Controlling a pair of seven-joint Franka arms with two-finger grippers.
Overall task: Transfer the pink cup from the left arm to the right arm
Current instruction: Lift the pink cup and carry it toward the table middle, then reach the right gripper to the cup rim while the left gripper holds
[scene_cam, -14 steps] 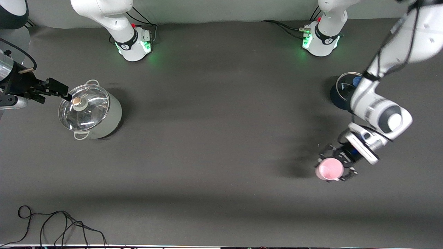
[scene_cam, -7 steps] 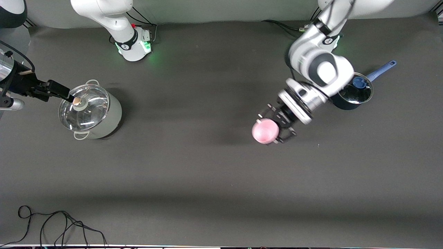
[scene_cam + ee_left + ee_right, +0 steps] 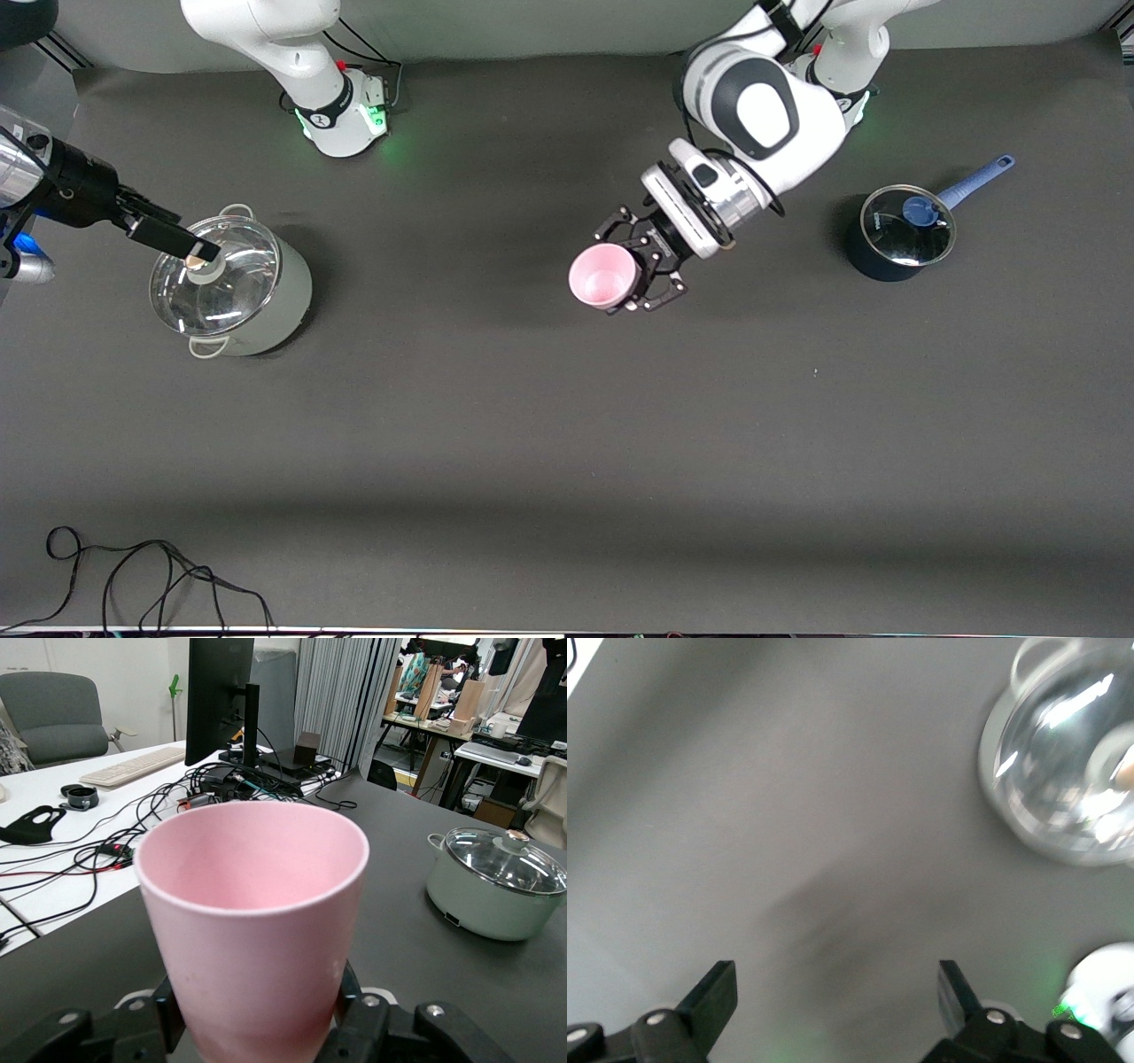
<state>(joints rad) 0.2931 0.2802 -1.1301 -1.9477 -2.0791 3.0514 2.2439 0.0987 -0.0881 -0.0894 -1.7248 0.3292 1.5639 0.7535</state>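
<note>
The pink cup (image 3: 603, 275) is held in the air over the middle of the table, upright with its open mouth facing up. My left gripper (image 3: 640, 270) is shut on its lower part. In the left wrist view the cup (image 3: 255, 904) fills the middle, with my left gripper (image 3: 257, 1023) clamped on its base. My right gripper (image 3: 182, 242) is over the lid of the pale green pot (image 3: 232, 288), close to the knob. In the right wrist view my right gripper (image 3: 835, 992) is open and empty.
The pale green pot with a glass lid stands toward the right arm's end and shows in the left wrist view (image 3: 496, 886) and the right wrist view (image 3: 1063, 762). A dark blue saucepan (image 3: 897, 237) with a lid stands toward the left arm's end. A black cable (image 3: 151, 576) lies at the table's near edge.
My left arm has swung the pink cup from near the left arm's end to over the middle of the table and turned it. My right gripper has shifted slightly over the pot lid.
</note>
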